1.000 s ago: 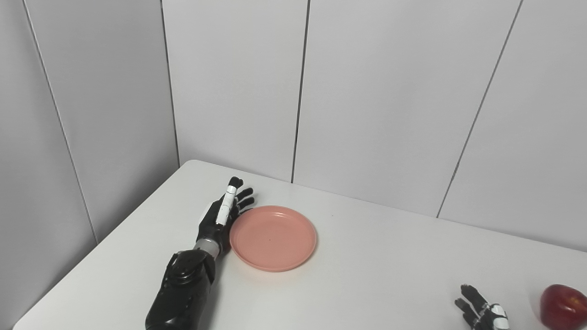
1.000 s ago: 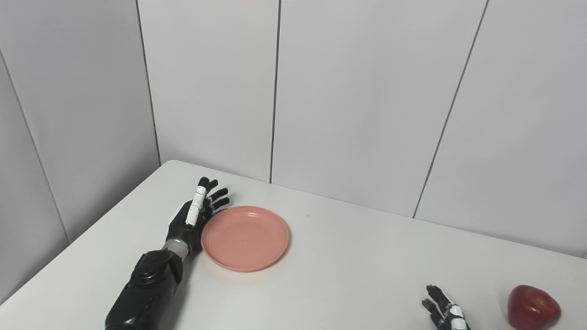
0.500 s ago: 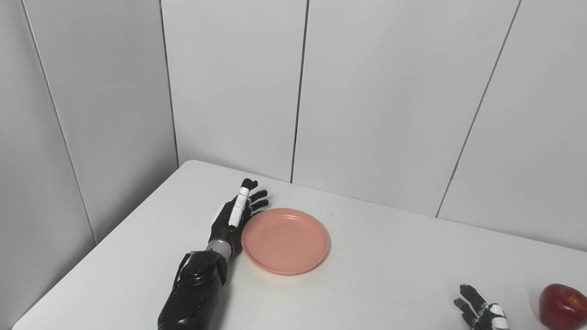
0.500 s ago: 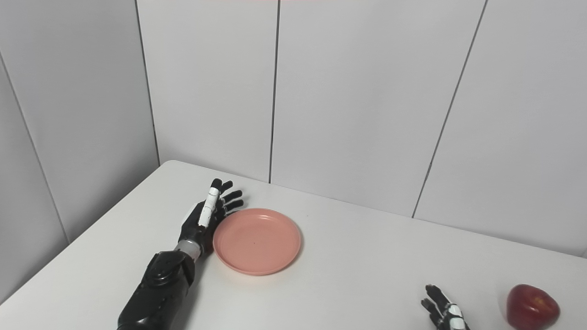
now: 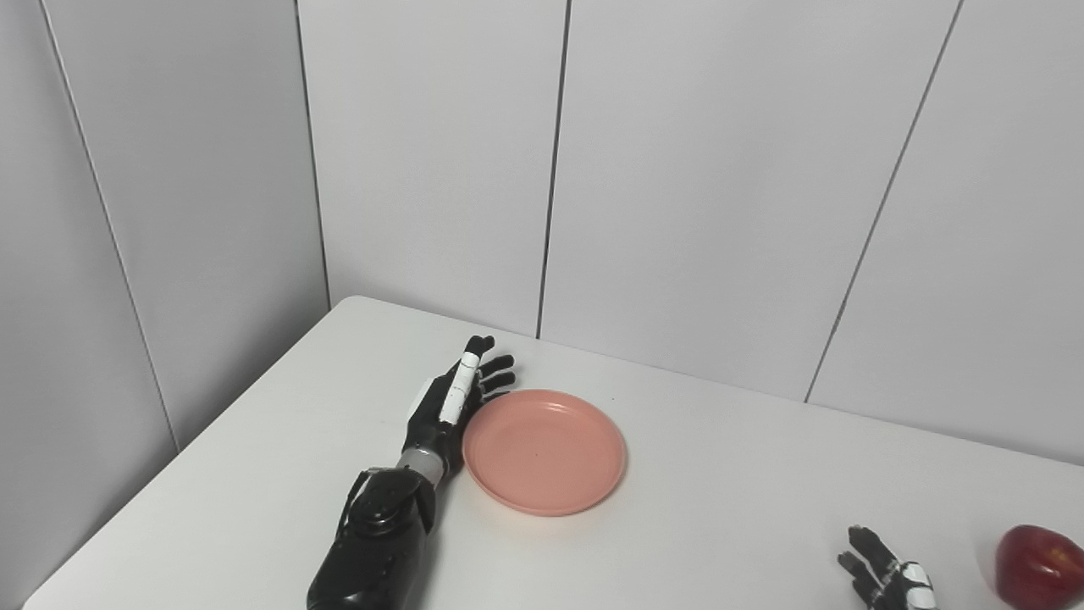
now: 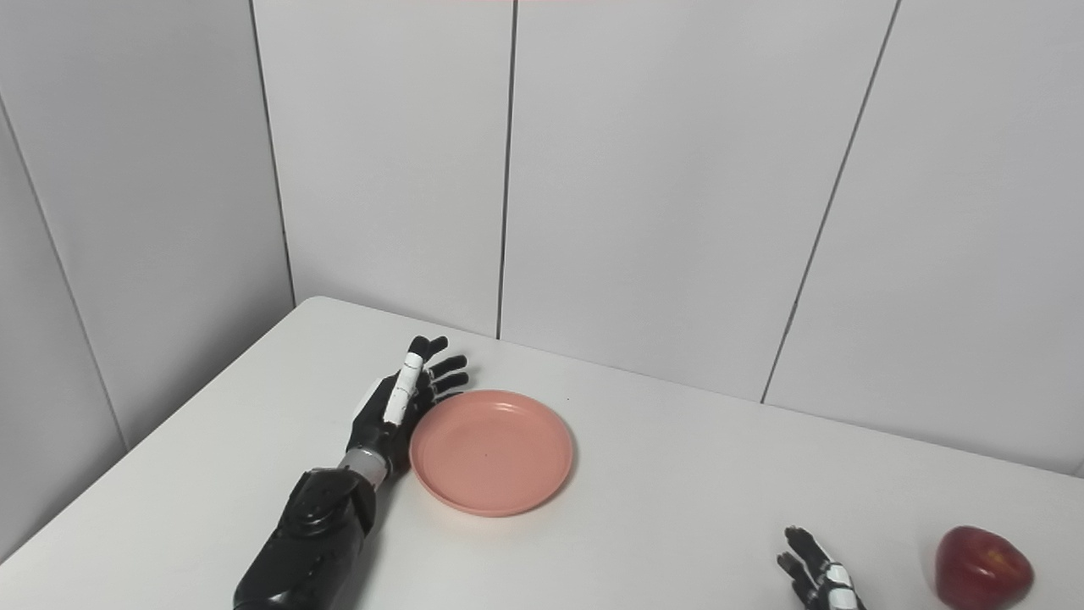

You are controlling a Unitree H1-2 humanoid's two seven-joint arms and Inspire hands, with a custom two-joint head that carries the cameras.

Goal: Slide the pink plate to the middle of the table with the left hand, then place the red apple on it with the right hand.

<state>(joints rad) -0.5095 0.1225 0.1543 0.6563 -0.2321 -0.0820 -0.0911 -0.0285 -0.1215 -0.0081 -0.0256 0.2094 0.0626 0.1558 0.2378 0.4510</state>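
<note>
Fingers point(image 5: 487, 373) of the left robot hand point(image 5: 449, 405) are spread, holding nothing, its edge against the left rim of the pink plate point(image 5: 544, 451) at lower center on the white surface point(image 5: 694, 508), while the right robot hand point(image 5: 885, 576), fingers apart and empty, lies at the bottom right near the red apple point(image 5: 1038, 566).

Even, bright, diffuse light fills both views. Soft, faint shadows sit under the plate point(image 5: 544, 451) at centre left and beside the apple point(image 6: 982, 567) at lower right. Everything looks sharp, without glare or blur.
</note>
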